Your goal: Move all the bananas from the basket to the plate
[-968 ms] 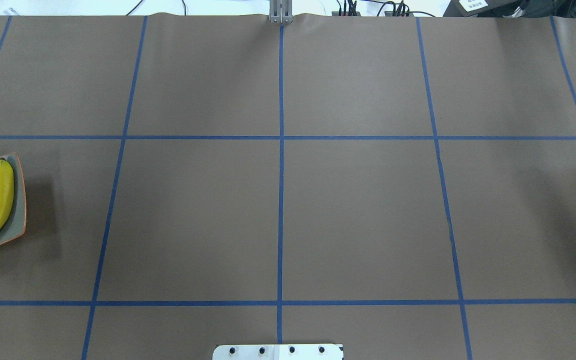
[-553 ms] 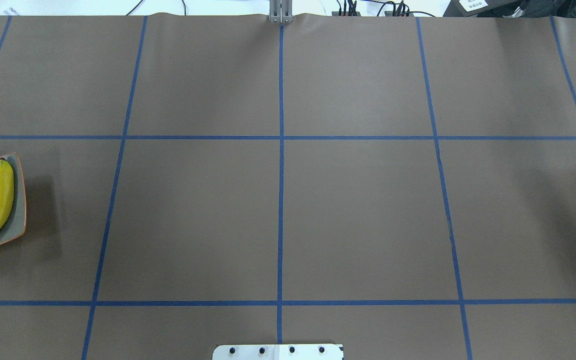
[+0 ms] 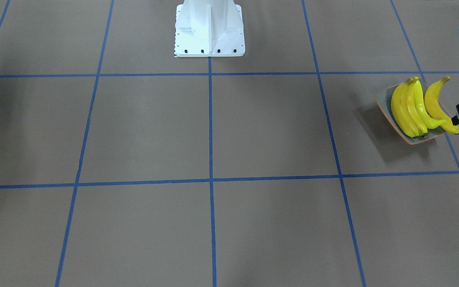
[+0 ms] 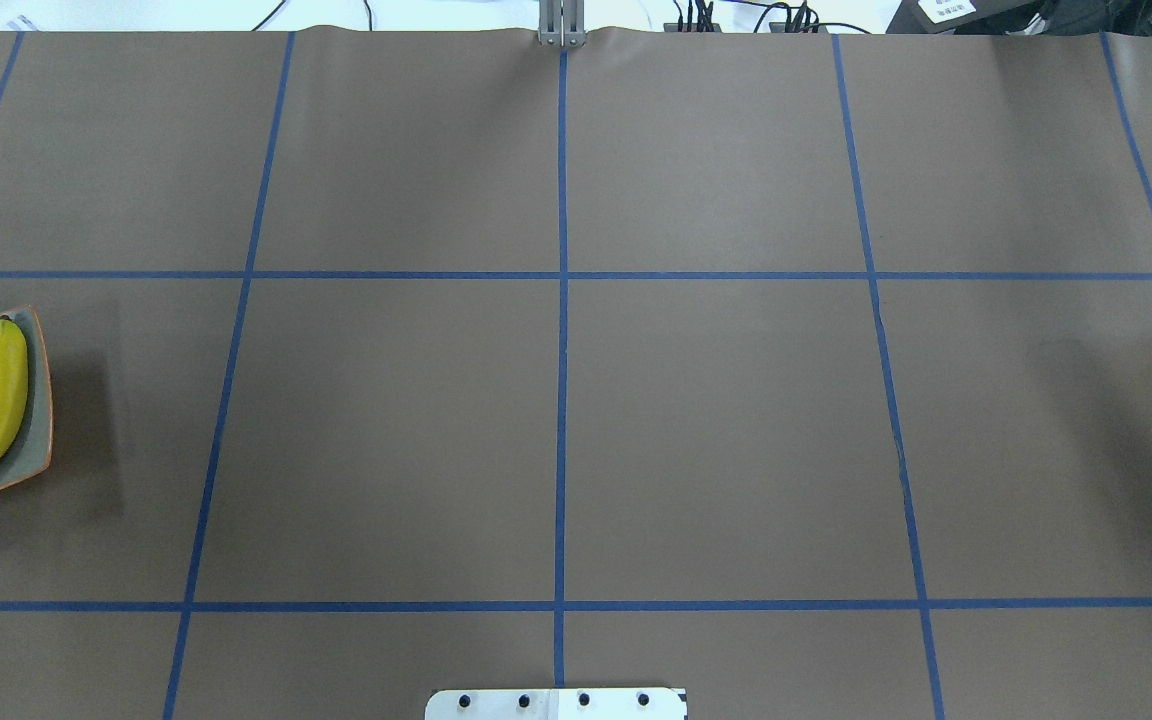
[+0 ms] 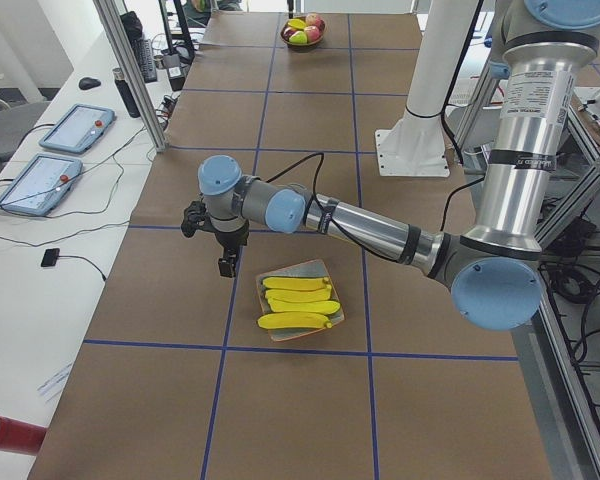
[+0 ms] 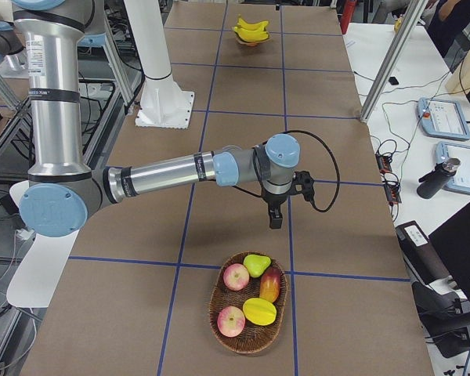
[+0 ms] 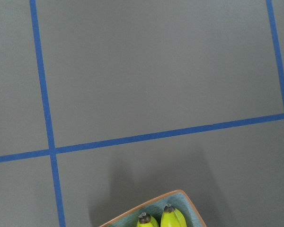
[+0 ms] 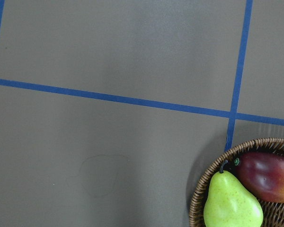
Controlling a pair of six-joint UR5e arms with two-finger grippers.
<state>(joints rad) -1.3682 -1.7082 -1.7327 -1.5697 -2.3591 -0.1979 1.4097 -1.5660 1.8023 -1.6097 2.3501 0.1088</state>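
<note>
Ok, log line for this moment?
bananas: on plate | basket: no bananas | left gripper: beside plate | right gripper: beside basket

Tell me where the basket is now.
In the exterior right view the basket sits nearest the camera, at the robot's far right, just this side of the right gripper.

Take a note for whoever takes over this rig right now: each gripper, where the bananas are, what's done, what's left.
Left gripper: hangs beside the plate, holding nothing; open.
Right gripper: hangs near the basket, holding nothing; open.
Bananas: all four lie on the plate, at the robot's left end.
Basket: at the right end, holds only other fruit, no bananas.
Done: the transfer looks complete.
Left: nothing to move, as far as the views show.
</note>
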